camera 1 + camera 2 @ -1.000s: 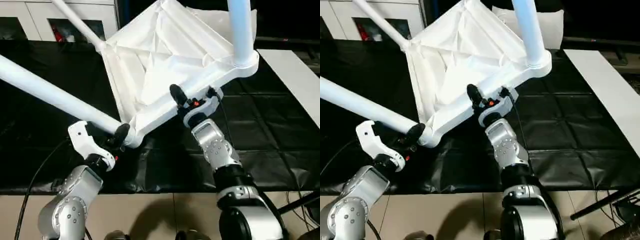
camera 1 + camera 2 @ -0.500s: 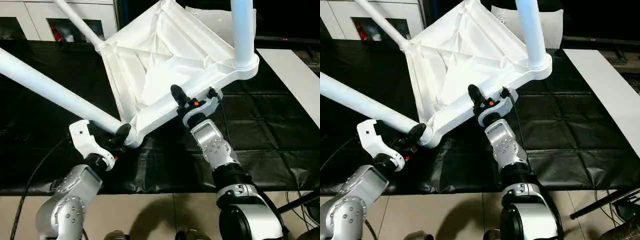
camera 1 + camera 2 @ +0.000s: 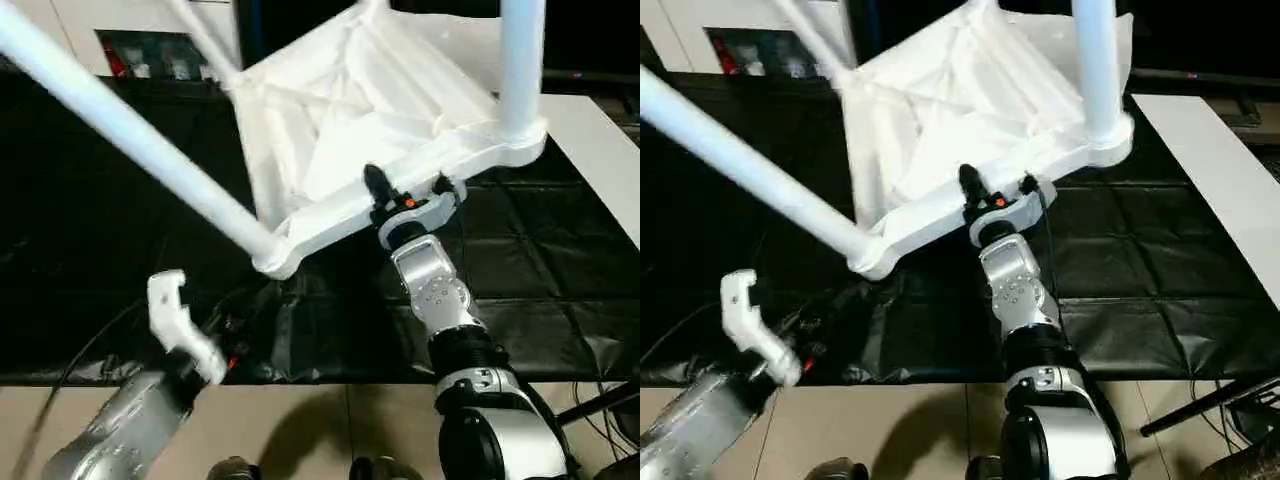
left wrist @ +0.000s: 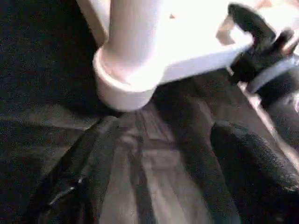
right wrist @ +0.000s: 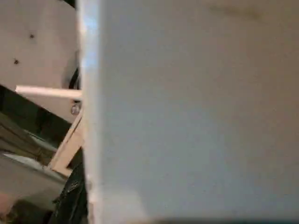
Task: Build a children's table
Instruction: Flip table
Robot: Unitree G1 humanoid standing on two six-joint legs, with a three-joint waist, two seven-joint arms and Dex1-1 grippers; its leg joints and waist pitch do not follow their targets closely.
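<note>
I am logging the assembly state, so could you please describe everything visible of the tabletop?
The tabletop is white, plastic-looking and rectangular, tilted with its ribbed underside facing the camera. Ribs run diagonally across it inside a raised rim. White tube legs stand in its round corner sockets: one rises from the right corner, one slants away from the near corner, another from the far left corner. The right end effector is at the near rim. The left end effector is apart, below the near socket.
</note>
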